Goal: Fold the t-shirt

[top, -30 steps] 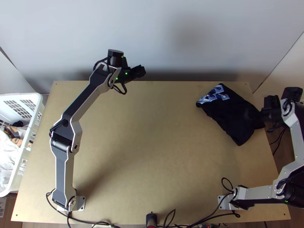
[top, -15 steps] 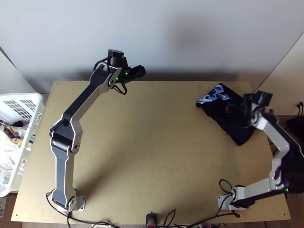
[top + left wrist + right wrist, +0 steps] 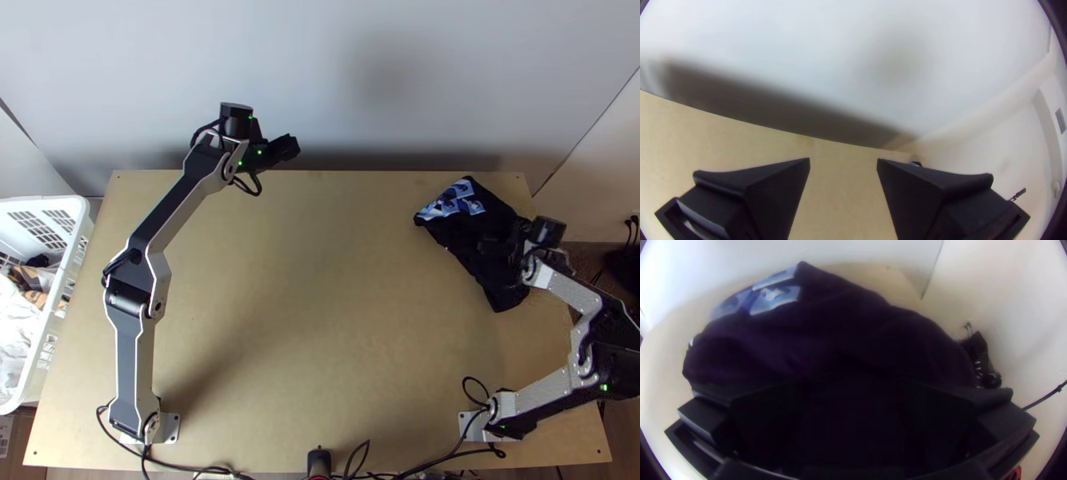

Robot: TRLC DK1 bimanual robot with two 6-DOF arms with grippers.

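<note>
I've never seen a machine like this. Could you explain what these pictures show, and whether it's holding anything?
This is a robot with two arms, a left arm and a right arm, standing at a wooden table. One picture looks steeply down from above the table's near edge. The other two come from cameras on the arms' wrists, each seeing its own gripper close up.

A dark t-shirt with a blue and white print lies rumpled at the far right of the table. Off the table's left side is a white basket with cloth in it.

The left gripper is open and empty near the far edge. The right gripper is over the t-shirt, its fingers apart, so it doesn't seem to be gripping it.
</note>
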